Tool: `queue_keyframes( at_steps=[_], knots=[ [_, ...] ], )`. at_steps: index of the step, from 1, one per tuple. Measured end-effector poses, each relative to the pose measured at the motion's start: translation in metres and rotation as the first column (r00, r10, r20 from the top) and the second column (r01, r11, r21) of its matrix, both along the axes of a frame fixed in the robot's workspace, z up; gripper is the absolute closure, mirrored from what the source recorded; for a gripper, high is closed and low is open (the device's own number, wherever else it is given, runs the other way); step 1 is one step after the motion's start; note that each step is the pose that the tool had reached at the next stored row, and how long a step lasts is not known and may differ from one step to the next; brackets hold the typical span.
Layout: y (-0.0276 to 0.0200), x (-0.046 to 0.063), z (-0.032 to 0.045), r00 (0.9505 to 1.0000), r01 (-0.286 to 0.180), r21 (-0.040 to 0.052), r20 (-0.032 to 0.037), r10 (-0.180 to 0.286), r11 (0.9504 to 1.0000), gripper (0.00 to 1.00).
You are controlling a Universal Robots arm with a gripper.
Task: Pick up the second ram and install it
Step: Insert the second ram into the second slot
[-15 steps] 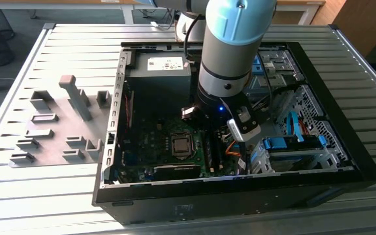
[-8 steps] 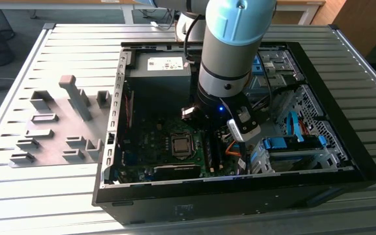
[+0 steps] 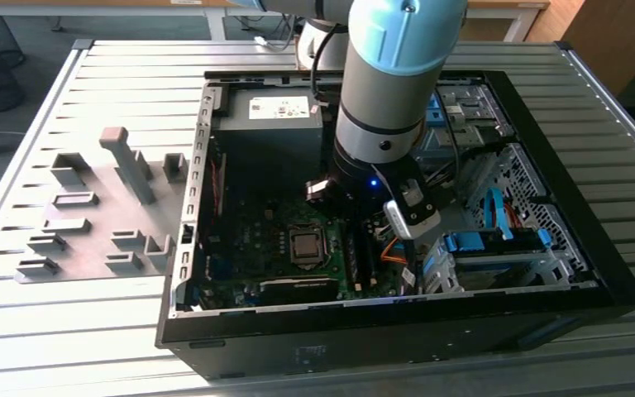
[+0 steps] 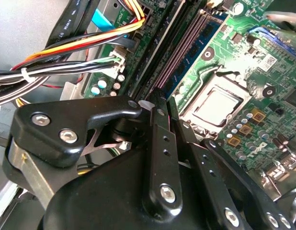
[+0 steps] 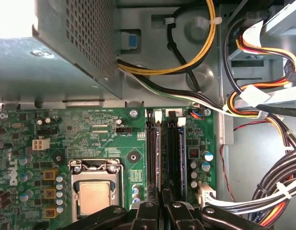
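Inside case (image 3: 582, 273), end effector (image 5: 160, 201) over motherboard sockets (image 5: 162, 148), tray blocks (image 3: 86, 223) outside.

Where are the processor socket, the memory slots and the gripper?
processor socket (image 5: 94, 196), first wrist view, on its metal lid.
memory slots (image 5: 173, 153), first wrist view, midway along the long black slots.
gripper (image 5: 161, 207), first wrist view, between the fingertips, over the slots' near end.

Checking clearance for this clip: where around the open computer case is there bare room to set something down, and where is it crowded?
Free: the slatted table behind the computer case, and its strip along the front edge below the grey tray. Crowded: inside the case, where the arm hangs over the motherboard, the gripper sits at the RAM slots, and cables fill the side.
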State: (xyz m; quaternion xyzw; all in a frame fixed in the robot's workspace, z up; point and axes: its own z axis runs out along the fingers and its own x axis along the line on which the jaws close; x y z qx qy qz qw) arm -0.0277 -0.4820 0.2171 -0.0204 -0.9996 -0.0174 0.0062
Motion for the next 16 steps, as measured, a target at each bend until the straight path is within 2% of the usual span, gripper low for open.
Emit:
queue_keyframes(
  at_steps=[4,16],
  knots=[
    [0.0000,0.0010,0.0008,1.0000,0.000,0.0000,-0.0041,0.000,1.0000,0.86],
    [0.0004,0.0029,-0.0012,0.9999,-0.016,0.0001,-0.0046,0.016,0.9999,0.86]
  ],
)
